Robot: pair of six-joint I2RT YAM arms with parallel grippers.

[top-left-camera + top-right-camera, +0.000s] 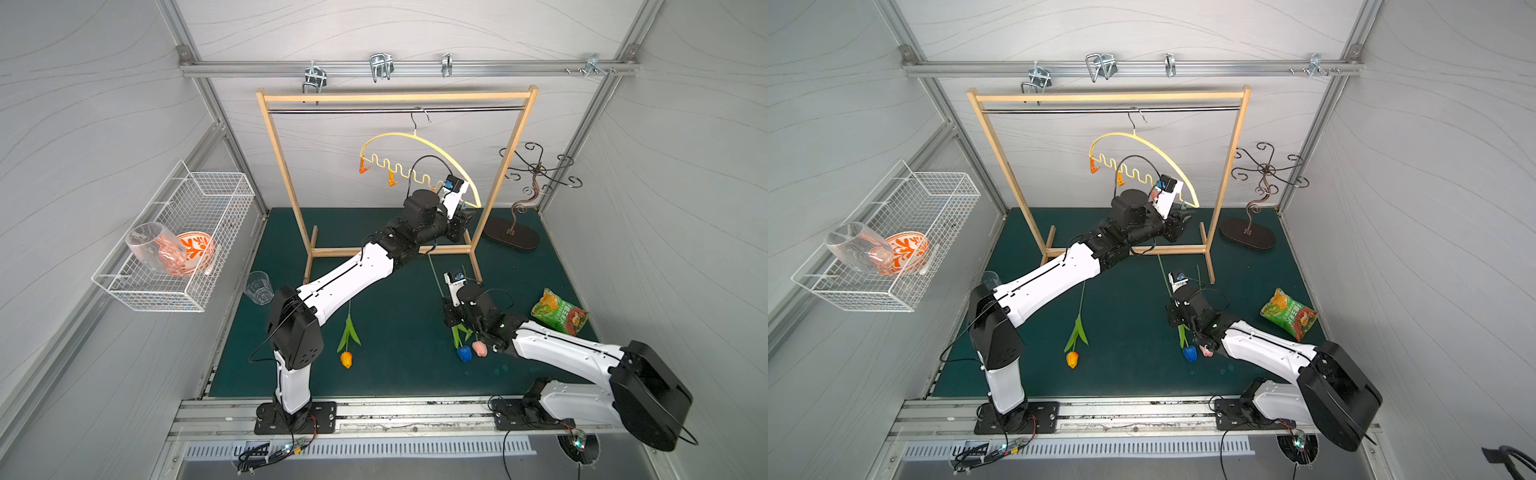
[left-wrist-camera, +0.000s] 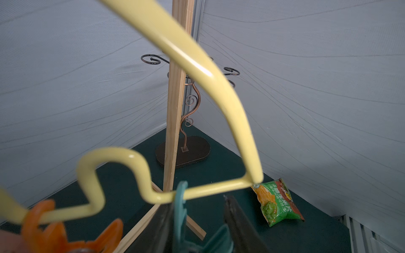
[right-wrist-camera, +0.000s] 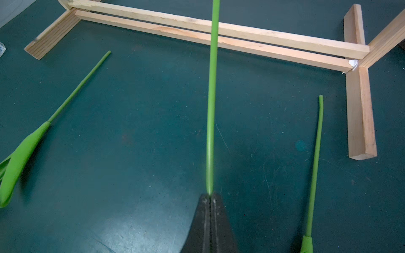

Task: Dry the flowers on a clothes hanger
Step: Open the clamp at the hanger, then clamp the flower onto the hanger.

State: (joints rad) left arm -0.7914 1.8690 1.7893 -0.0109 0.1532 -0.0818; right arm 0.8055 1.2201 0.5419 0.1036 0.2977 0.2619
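The pale yellow clothes hanger (image 1: 415,139) (image 1: 1142,139) (image 2: 219,87) hangs by its hook from the rack's rail. My left gripper (image 1: 465,216) (image 2: 197,203) is at its right end, jaws closed against both handles of a teal clothespin (image 2: 180,210). Orange clothespins (image 1: 363,167) (image 1: 392,178) hang further left. My right gripper (image 1: 445,299) (image 3: 210,193) is shut on a green flower stem (image 3: 211,98) low over the mat. Blue (image 1: 464,354) and pink (image 1: 480,348) flower heads lie beside that arm. An orange-yellow flower (image 1: 346,358) (image 1: 1072,358) lies apart to the left.
The wooden rack (image 1: 395,97) stands at the back, its base bar (image 3: 219,37) just beyond the held stem. A dark curly metal stand (image 1: 536,174) is at back right, a snack bag (image 1: 559,311) at right. A glass tumbler (image 1: 258,286) and a wire basket (image 1: 174,232) are at left.
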